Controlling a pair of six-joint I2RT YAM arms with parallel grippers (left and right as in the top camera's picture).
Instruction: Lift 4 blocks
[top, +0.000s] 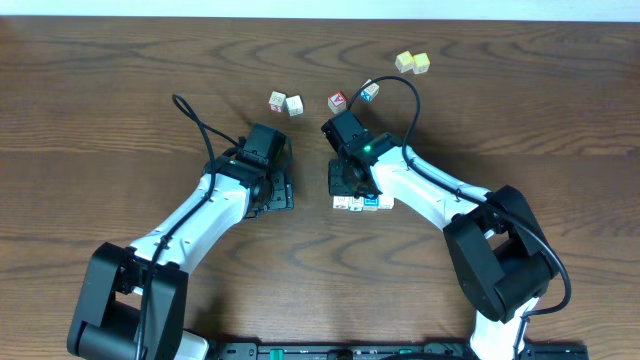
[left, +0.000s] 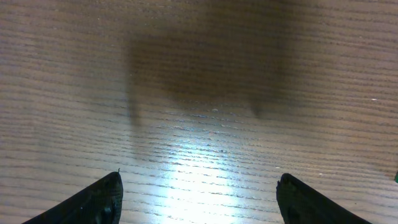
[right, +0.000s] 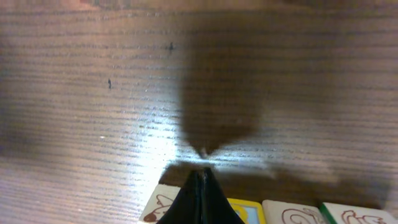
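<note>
My right pincer is pressed together and pinches nothing. Its tips sit low over the wood just behind the row; I cannot tell whether they touch it. The four blocks lie side by side in a line near the middle of the tabletop, a little toward my own edge, all flat on the wood. My left pincer is spread wide over bare wood near them, empty too. As I judge it, the row is ready but the lift is not begun: all four have yet to be squeezed together and raised.
</note>
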